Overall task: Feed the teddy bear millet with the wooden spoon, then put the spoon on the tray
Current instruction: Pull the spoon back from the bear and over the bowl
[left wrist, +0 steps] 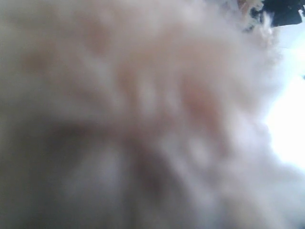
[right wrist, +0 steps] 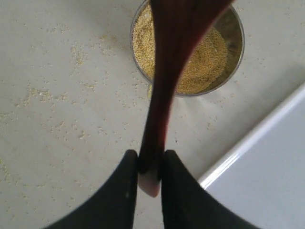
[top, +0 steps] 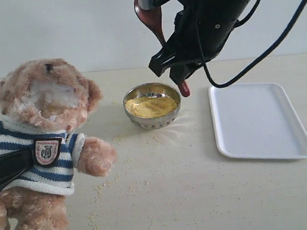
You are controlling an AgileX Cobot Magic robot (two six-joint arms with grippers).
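The teddy bear [top: 45, 132] sits at the left, face tilted up. Its blurred fur [left wrist: 143, 105] fills the left wrist view and hides the jaws. A black part of my left gripper [top: 5, 168] lies across its striped shirt. My right gripper [top: 174, 67] [right wrist: 150, 167] hangs above the steel bowl's right side, shut on the wooden spoon [top: 148, 16] [right wrist: 164, 71] near its handle end. The spoon's bowl points up and away from the table. Millet [top: 150, 106] [right wrist: 205, 62] heaps in the steel bowl [top: 129, 98] [right wrist: 237, 28]. The white tray [top: 258, 119] [right wrist: 267, 181] lies empty at the right.
Loose millet grains [top: 103, 188] are scattered over the beige table in front of the bear and around the bowl. A black cable [top: 264, 53] loops down from the right arm above the tray's far edge.
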